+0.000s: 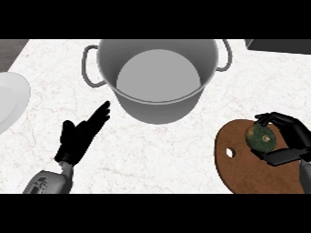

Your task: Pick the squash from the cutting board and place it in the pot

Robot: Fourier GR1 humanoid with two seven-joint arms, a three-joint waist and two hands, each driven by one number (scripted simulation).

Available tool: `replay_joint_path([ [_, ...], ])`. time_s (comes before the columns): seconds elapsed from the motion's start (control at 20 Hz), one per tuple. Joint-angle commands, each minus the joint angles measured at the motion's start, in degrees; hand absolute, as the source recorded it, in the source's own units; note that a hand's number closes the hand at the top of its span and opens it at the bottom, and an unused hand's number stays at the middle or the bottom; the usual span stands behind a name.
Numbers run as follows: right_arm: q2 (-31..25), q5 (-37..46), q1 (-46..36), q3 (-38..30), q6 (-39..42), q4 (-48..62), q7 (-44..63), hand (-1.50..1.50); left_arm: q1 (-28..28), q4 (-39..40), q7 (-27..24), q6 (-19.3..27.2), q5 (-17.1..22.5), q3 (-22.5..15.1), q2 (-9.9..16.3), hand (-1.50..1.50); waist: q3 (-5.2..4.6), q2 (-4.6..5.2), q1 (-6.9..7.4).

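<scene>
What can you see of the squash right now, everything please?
The squash shows as a small, round, dark green thing with mottled, paler flecks. It sits over the upper left part of the brown cutting board, inside the right hand, whose fingers and thumb curl round it and hide its right side. Whether it still touches the board cannot be told.

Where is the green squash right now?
In the head view, the squash is at the right, over the brown cutting board, with the right hand curled round it, right of the pot.
</scene>
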Motion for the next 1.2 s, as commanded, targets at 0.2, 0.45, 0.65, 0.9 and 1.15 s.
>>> replay_joint_path([
  [0.2, -5.02, 2.31, -18.19, 4.83, 16.86, 9.86, -6.24, 1.50, -3.15, -0.21, 0.83, -0.68, -0.97, -1.70, -1.02, 0.00, 1.07, 1.45, 3.21],
  [0.45, -7.50, 5.00, -25.25, 4.69, 19.88, 18.73, -14.24, 1.50, -2.14, 0.87, -0.18, -0.22, -1.30, -1.46, -1.39, 0.00, 0.95, 1.36, 1.73],
  [0.65, -6.01, 10.38, -29.44, 7.80, 14.08, 21.84, -19.86, 1.50, -2.52, 3.00, -0.99, -0.12, -1.47, -0.81, -1.61, 0.00, 0.85, 1.17, 0.69],
  [0.9, -8.21, 13.58, -34.61, 8.76, 10.83, 26.31, -26.42, 1.50, -1.94, 1.33, 0.24, -0.89, -0.12, 1.31, 0.24, 0.00, 0.73, 0.51, -0.69],
  [1.15, -7.27, 16.27, -42.47, 9.64, 5.84, 29.35, -27.01, 1.50, -1.03, 1.45, 1.37, -1.92, 1.23, 2.83, 1.01, 0.00, 0.60, -0.07, -1.79],
])
